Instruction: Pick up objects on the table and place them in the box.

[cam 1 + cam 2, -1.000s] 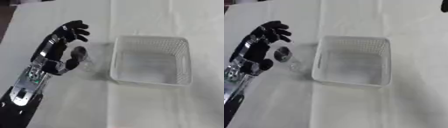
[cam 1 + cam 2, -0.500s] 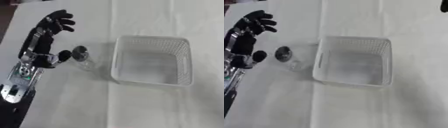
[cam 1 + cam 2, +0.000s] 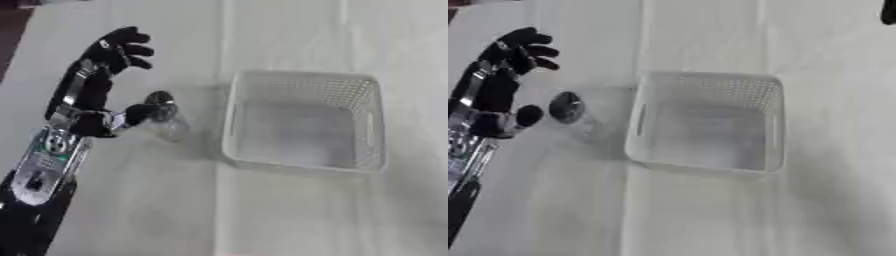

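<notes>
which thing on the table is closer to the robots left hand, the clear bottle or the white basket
The clear bottle with the dark cap. It stands right beside the left hand's thumb, while the white basket sits farther right, beyond the bottle.

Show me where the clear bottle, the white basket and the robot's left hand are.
clear bottle [image 3: 164, 121]: left eye view, on its see-through body.
white basket [image 3: 229, 135]: left eye view, on its left wall.
left hand [image 3: 90, 92]: left eye view, on the palm.
</notes>
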Controlling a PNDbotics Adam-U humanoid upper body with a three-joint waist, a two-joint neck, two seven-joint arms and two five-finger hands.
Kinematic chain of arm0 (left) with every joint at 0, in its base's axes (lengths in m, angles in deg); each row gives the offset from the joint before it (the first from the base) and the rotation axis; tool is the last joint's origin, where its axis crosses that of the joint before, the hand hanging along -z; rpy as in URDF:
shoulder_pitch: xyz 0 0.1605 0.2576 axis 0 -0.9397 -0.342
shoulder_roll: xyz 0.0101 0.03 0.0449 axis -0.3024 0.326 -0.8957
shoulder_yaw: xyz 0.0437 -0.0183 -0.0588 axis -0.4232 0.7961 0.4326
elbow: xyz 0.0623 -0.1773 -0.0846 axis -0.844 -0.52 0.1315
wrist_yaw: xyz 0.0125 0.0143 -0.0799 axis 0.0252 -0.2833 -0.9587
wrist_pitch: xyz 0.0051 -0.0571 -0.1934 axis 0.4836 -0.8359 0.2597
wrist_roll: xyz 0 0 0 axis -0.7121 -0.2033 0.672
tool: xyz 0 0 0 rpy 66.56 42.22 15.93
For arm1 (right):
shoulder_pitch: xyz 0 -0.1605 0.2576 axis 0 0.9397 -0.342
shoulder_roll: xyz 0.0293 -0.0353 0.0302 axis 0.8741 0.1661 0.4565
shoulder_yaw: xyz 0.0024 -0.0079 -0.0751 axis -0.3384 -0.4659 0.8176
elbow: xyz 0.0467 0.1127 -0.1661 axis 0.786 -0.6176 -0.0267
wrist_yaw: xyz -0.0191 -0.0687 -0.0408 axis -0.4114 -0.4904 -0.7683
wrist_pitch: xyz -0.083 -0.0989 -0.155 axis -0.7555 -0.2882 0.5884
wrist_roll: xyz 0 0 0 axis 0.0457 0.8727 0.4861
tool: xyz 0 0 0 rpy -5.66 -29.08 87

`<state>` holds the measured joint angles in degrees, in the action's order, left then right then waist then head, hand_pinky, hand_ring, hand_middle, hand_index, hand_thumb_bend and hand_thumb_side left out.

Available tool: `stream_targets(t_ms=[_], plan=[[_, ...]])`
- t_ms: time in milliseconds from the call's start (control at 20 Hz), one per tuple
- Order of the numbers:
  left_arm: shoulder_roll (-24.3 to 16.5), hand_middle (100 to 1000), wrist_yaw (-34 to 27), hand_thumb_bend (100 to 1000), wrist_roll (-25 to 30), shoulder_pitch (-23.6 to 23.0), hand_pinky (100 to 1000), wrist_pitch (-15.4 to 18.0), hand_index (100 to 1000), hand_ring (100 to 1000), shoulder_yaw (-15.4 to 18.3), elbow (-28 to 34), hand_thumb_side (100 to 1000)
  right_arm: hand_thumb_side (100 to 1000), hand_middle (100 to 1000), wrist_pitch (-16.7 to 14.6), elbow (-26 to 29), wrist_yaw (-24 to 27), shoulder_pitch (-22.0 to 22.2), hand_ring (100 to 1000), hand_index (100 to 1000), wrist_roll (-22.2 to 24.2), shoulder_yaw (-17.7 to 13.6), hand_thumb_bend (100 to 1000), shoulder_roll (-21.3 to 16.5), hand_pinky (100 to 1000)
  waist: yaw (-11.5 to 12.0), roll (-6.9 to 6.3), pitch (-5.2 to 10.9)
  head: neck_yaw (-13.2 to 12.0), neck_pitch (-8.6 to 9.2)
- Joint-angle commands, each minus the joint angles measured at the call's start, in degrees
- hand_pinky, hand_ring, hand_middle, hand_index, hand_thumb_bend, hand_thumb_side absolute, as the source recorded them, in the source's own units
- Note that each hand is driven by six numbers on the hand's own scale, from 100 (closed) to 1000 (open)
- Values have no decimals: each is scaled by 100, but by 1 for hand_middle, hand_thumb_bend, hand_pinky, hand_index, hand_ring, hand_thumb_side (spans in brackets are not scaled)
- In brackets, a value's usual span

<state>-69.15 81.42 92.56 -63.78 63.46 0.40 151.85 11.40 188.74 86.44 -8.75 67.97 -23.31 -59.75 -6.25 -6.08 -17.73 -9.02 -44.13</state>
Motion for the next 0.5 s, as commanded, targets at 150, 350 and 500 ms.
stream_targets(t_ms=[150,350,500], plan=[[94,765,-49,616,121,98,645,-9,906,756,-58,-53,506,957,723,-451,76,9,-96,436,525,456,-45,100,-126,293,-19,18,73,62,1],[200,765,-74,610,185,121,642,-21,906,752,-83,-142,517,957,723,-454,76,13,-102,436,524,464,-50,100,-124,293,-40,17,62,62,1],[262,765,-91,609,207,122,641,-25,906,749,-90,-196,522,956,723,-454,76,13,-106,436,523,471,-51,100,-123,292,-44,15,55,63,1]])
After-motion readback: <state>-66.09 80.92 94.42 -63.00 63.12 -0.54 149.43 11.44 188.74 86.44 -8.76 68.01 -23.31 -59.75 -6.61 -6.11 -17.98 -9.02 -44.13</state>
